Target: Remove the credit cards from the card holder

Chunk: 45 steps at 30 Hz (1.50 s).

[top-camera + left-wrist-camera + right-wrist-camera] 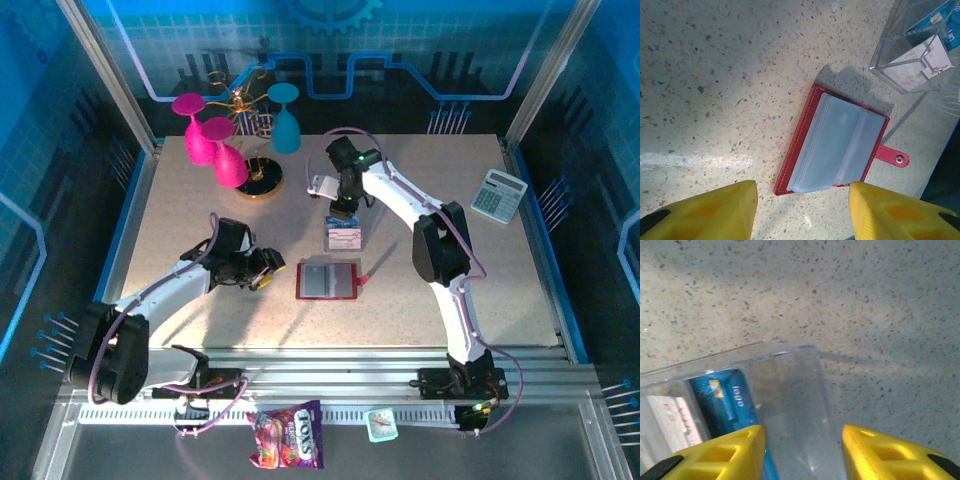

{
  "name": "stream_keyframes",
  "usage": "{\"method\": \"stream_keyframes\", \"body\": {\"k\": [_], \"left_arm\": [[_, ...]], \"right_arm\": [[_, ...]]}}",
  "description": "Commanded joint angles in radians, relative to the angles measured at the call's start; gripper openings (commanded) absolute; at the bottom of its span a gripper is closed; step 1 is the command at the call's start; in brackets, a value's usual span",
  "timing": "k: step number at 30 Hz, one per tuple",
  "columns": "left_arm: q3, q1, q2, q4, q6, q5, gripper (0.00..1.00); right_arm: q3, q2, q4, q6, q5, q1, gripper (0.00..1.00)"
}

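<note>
Candy bag point(286, 436), near edge, mid: big white letters read "FOX'S" or close to it; the smaller print below is too small to read. Blue card point(727, 400) in clear box point(790, 385): short printed word, approx. "logo", not sure. White card point(920, 67), same box: reddish print, illegible. Calculator point(499, 195), far right on counter point(200, 230): key marks too small to read.

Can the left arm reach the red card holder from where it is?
Probably yes. The card holder lies open on the table just ahead of the left arm, whose jaws are open and empty, with nothing between them and it.
</note>
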Motion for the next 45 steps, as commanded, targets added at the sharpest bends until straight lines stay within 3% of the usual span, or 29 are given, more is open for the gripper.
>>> {"method": "stream_keyframes", "body": {"k": [1,8,15,20,25,32,34,39,45], "left_arm": [[0.005,0.010,0.029,0.019,0.000,0.027,0.51],[0.006,0.001,0.073,0.077,-0.006,0.053,0.50],[0.002,-0.011,0.123,0.122,-0.009,0.074,0.50],[0.004,-0.029,0.135,0.151,-0.020,0.064,0.50],[0.000,-0.048,0.146,0.176,-0.033,0.056,0.50],[0.000,-0.080,0.185,0.220,-0.046,0.066,0.50],[0.001,-0.089,0.196,0.225,-0.047,0.073,0.49],[-0.017,-0.105,0.216,0.262,-0.060,0.084,0.31],[-0.051,-0.106,0.228,0.298,-0.068,0.101,0.18]], "right_arm": [[-0.064,-0.113,0.039,0.112,-0.056,0.025,0.45],[-0.307,-0.312,0.242,0.432,-0.094,0.064,0.41],[-0.569,-0.476,0.418,0.727,-0.064,0.118,0.23],[-0.667,-0.534,0.428,0.931,-0.047,0.156,0.10],[-0.748,-0.590,0.406,1.123,-0.034,0.199,0.05],[-0.895,-0.631,0.535,1.305,-0.197,0.214,0.04],[-0.911,-0.609,0.558,1.335,-0.244,0.219,0.00],[-0.934,-0.534,0.626,1.430,-0.377,0.222,0.00],[-0.950,-0.489,0.710,1.496,-0.426,0.225,0.00]]}}
